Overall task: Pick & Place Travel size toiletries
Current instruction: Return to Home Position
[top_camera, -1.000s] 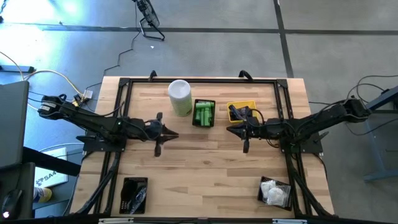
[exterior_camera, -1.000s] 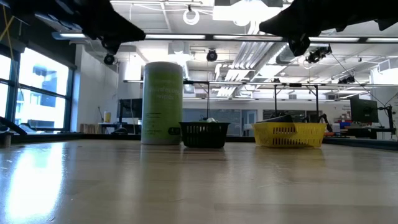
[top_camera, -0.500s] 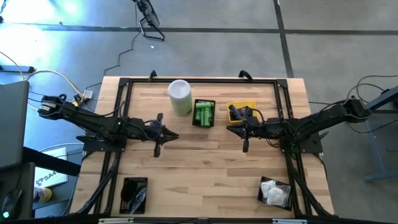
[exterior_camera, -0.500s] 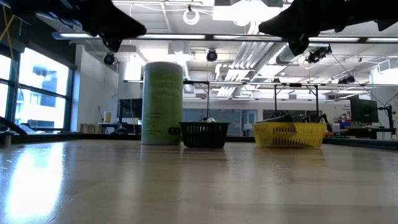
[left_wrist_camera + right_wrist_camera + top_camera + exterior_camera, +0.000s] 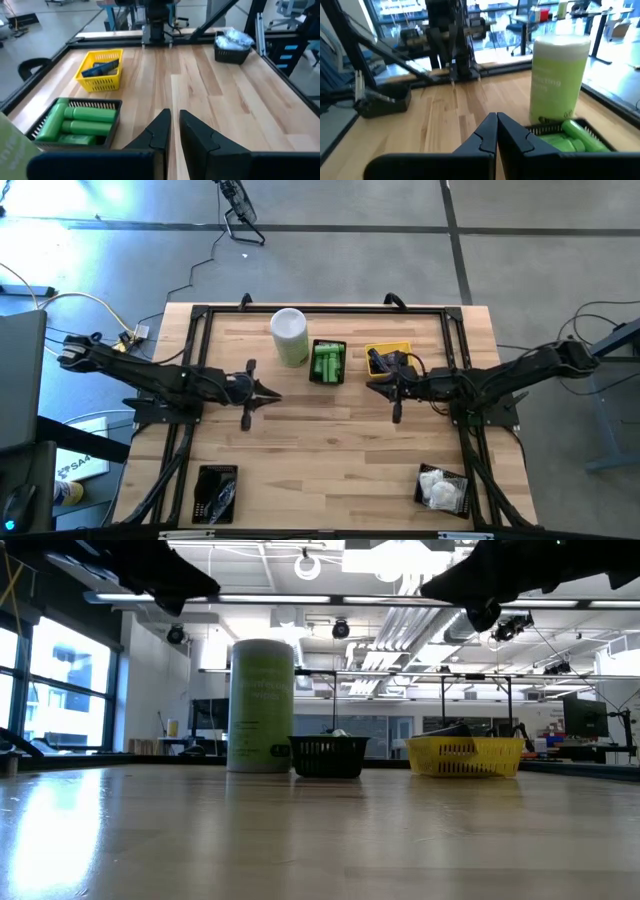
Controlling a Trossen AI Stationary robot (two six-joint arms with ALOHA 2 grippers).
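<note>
Green bottles (image 5: 328, 363) (image 5: 75, 122) lie in a black mesh basket (image 5: 313, 363) at the far middle of the table. Beside it, dark navy tubes (image 5: 102, 68) lie in a yellow basket (image 5: 100, 84). White packets (image 5: 440, 488) (image 5: 232, 37) fill a black basket at the near right, and dark pieces (image 5: 218, 495) lie in a black basket at the near left. My left gripper (image 5: 277, 392) (image 5: 174, 120) hovers left of centre, shut to a thin slit, holding nothing. My right gripper (image 5: 368, 387) (image 5: 496, 120) hovers just near of the yellow basket, shut with nothing in it.
A tall white-and-green canister (image 5: 289, 335) (image 5: 557, 80) stands upright at the far side, left of the green-bottle basket. Bare wood (image 5: 330, 450) stretches across the middle and the near middle of the table. A black frame (image 5: 320, 310) borders the tabletop.
</note>
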